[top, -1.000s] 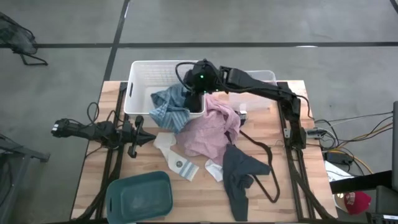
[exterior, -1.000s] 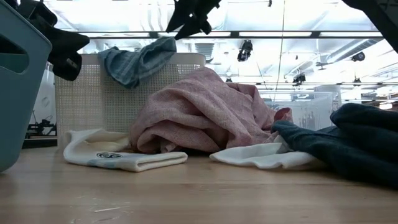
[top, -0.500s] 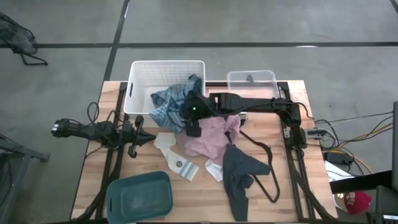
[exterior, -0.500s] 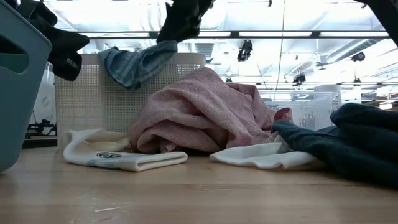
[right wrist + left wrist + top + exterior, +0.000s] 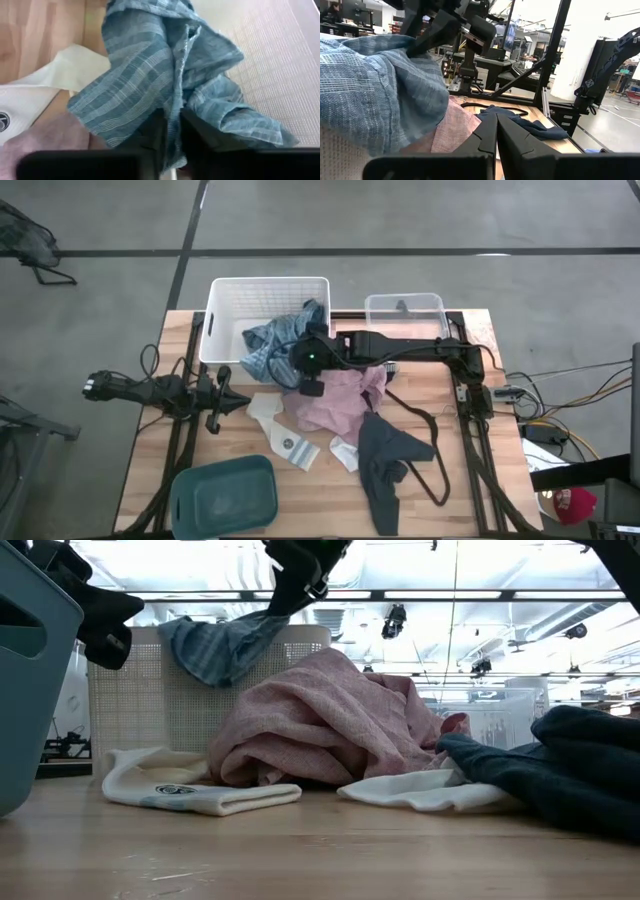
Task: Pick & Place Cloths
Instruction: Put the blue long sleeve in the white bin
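Dark fingers of the right gripper [image 5: 172, 131] pinch the striped shirt [image 5: 165, 75], which hangs over the white basket's [image 5: 225, 295] front rim above the pink garment [image 5: 345, 395]. At the table's left side, the left gripper [image 5: 238, 402] waits clenched and empty.

Striped shirt [image 5: 170, 95] folds hide the right end effector [image 5: 172, 131] fingertips.

woven striped shirt [image 5: 165, 90], perhaps cotton; matt wood table [image 5: 470, 490]; perforated plastic basket [image 5: 225, 300].
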`<action>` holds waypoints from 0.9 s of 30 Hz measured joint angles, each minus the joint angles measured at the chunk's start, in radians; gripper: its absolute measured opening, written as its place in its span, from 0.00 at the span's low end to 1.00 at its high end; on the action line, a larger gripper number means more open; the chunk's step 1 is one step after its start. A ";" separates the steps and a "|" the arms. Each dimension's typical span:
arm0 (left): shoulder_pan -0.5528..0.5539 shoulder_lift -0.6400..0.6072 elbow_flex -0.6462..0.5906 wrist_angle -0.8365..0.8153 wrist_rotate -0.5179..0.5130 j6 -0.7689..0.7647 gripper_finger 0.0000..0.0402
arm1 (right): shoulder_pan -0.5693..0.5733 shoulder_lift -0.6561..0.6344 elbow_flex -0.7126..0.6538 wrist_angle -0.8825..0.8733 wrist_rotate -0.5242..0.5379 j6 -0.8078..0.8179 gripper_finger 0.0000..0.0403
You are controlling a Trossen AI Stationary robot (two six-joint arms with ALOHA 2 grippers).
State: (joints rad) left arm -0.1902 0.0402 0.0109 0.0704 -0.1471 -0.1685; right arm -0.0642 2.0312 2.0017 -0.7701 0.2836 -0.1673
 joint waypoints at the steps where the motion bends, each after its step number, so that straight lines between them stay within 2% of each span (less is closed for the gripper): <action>1: 0.000 0.000 0.000 0.000 0.000 0.000 0.03 | 0.000 0.000 0.003 0.007 0.000 -0.009 0.07; 11: 0.000 0.000 0.000 0.000 0.000 0.000 0.03 | -0.010 -0.001 0.092 0.032 0.027 -0.047 0.02; 14: 0.000 0.000 0.000 0.000 0.000 0.000 0.03 | -0.020 -0.001 0.102 0.087 0.128 -0.054 0.02; 18: 0.000 0.000 0.000 0.000 0.000 0.000 0.03 | -0.039 -0.001 0.103 0.159 0.336 -0.042 0.02; 20: 0.000 0.000 0.000 0.000 0.000 0.000 0.03 | -0.053 -0.001 0.103 0.173 0.392 -0.042 0.02; 24: 0.000 0.000 0.000 0.000 0.000 0.000 0.03 | -0.101 -0.001 0.093 0.165 0.399 0.005 0.02; 27: 0.000 0.000 0.000 0.000 0.000 0.000 0.03 | -0.141 -0.001 0.076 0.139 0.357 0.060 0.03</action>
State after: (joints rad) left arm -0.1902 0.0399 0.0109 0.0700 -0.1469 -0.1684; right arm -0.2053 2.0303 2.0777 -0.6312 0.6405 -0.1078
